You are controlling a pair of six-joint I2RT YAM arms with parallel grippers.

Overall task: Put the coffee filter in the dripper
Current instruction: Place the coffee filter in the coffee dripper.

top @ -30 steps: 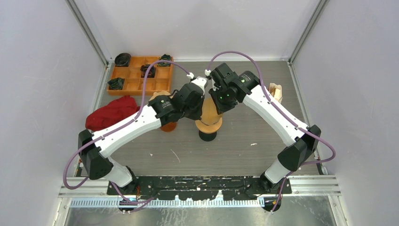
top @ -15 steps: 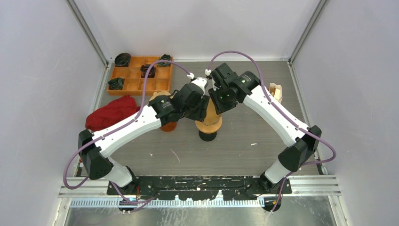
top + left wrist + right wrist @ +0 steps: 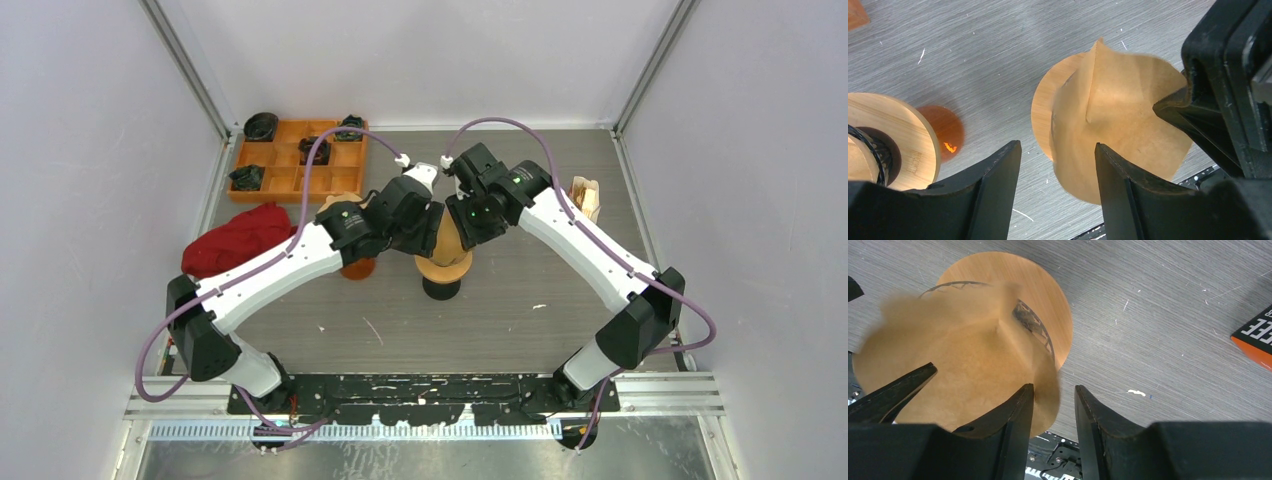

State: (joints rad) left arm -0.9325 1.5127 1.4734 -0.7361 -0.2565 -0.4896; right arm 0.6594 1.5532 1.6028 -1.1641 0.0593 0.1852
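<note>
Both arms lean in over mid-table, and the left gripper and right gripper are nose to nose above the dripper. The brown coffee filter peeks out between them, right over the wooden collar. An orange tray sits at eleven o'clock, a red cloth at nine, and a pale pack at two.

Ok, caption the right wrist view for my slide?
Right gripper open at the edge of the brown paper filter, draped loosely on the wire dripper and its wooden collar.

Coffee filter hides most of dripper; orange box cut by right edge
</note>
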